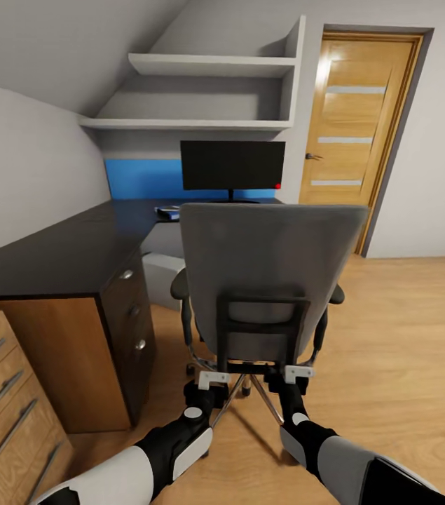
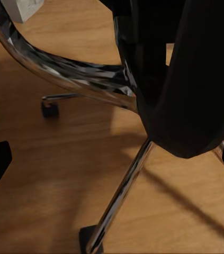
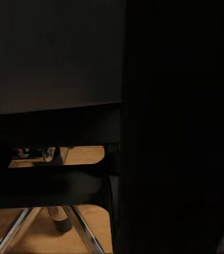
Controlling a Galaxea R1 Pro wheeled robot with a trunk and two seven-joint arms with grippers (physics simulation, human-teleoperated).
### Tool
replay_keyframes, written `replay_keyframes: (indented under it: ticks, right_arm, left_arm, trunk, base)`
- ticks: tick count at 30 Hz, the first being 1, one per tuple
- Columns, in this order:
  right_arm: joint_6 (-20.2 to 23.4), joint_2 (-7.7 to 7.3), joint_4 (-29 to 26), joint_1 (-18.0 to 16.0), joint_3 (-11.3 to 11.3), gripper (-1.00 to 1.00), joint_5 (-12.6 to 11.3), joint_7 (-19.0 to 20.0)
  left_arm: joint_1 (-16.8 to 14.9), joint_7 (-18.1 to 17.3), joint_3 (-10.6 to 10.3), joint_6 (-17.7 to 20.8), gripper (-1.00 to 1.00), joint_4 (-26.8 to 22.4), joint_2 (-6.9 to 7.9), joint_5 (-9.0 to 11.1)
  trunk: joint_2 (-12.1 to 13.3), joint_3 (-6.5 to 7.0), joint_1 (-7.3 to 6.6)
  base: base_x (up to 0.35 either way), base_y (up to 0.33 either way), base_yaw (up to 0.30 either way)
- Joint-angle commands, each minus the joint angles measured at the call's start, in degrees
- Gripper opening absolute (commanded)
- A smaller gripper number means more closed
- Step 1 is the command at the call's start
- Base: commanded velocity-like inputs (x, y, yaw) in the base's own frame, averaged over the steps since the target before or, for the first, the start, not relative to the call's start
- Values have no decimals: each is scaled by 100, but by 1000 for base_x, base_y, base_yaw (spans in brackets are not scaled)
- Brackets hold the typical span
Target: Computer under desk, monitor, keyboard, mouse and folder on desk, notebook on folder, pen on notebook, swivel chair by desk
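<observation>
Head view: grey padded swivel chair (image 1: 271, 273)

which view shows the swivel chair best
The head view: the swivel chair shows whole from behind, grey backrest, armrests and chrome base, facing the desk. The left wrist view gives its chrome legs and casters on the wood floor up close; the right wrist view gives a dark close-up of its back frame.

The swivel chair (image 1: 271, 273) wears matt grey cloth over glossy chrome legs; the desk (image 1: 61, 256) top is smooth dark wood.
</observation>
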Motion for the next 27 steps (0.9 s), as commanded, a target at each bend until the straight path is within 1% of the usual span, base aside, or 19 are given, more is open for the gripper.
replay_keyframes:
  ticks: [1,6,21,27]
  right_arm:
    - [-7,-7,-2,-2,-1,100,-35,-45]
    - [-7,-35,-2,-2,3,100,-35,-45]
    - [-7,-39,-2,-2,3,100,-29,-45]
    - [-7,-39,-2,-2,14,100,-27,-45]
  left_arm:
    - [-10,44,-34,-43,100,9,0,37]
    - [-10,44,-34,-50,100,26,0,43]
    - [-10,44,-34,-43,100,29,0,46]
    - [-10,44,-34,-37,100,29,0,46]
  trunk:
    - [-2,-5,2]
    - [-2,-5,2]
    - [-2,-5,2]
    - [-2,-5,2]
  base:
    - [322,-121,14]
    - [322,-84,5]
    - [322,-8,0]
    - [322,-79,0]
